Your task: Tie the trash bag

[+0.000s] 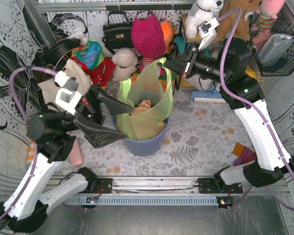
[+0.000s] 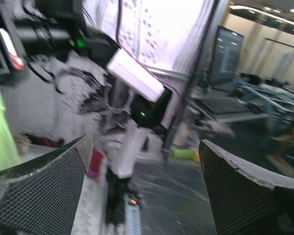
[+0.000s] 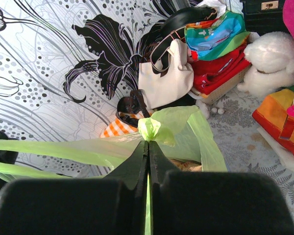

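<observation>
Bag (image 1: 152, 93) upright in bin (image 1: 147, 145), one handle stretched up-right and pinched tight in right gripper (image 1: 170, 63), free handle (image 1: 123, 88) on left side, nearest left gripper (image 1: 129, 120), spread wide just beside bag's left wall.

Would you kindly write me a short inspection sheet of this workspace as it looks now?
Surface: table under a grey floral cloth; a blue-grey bin stands mid-table.
Job's things: trash bag sits in the bin, mouth open, untied; crumpled paper inside.
Clutter: cream tote bag, white plush and black handbag along the far edge.
Grippers: right gripper shut on a bag handle; left gripper open, empty, beside the bag.
Cables: purple cable loops over the left arm, another over the right.
Surroundings: black-and-white floral backdrop; wire basket at right.
</observation>
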You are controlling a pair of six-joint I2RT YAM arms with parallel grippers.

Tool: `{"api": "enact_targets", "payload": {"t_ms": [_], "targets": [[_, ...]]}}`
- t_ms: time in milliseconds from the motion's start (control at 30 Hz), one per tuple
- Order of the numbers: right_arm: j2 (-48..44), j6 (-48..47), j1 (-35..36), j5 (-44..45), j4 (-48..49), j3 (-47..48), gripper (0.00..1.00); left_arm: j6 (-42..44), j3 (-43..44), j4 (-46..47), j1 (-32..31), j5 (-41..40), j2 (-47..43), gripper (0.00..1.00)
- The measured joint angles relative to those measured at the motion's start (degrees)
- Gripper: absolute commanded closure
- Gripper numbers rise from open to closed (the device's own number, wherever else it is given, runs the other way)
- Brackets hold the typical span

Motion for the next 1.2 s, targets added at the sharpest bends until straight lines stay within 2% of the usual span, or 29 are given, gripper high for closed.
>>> {"api": "enact_targets", "payload": {"t_ms": [133,233,333,400,533,700,933,1200], "targets": [[0.0,0.0,0.0,0.0,0.0,-0.1,1.00,-10.4,-2.4,9.2,-0.3,7.8,4.6,0.02],[-0.1,0.0,0.0,0.2,0.0,-0.3,1.00,-14.6,-5.1,13.7,-1.2,10.1,6.1,0.02],[-0.1,0.0,0.0,0.2,0.0,-0.4,1.00,-14.8,-6.9,15.4,-3.9,10.6,5.6,0.02],[-0.1,0.0,0.0,0.3,0.0,-0.4,1.00,-11.7,-7.2,13.7,-5.7,9.3,4.3,0.02],[-0.1,0.0,0.0,0.4,0.0,-0.4,1.00,-1.0,-7.3,6.7,-8.1,1.8,1.4,0.02],[-0.1,0.0,0.0,0.4,0.0,-0.4,1.00,12.0,-7.7,-1.0,-9.8,-12.2,2.1,0.02],[-0.1,0.0,0.0,0.4,0.0,-0.4,1.00,22.3,-10.4,-7.1,-12.3,-27.8,7.6,0.02],[-0.1,-1.4,0.0,0.3,0.0,-0.4,1.00,29.4,-12.0,-5.4,-13.8,-47.7,5.0,0.02]]}}
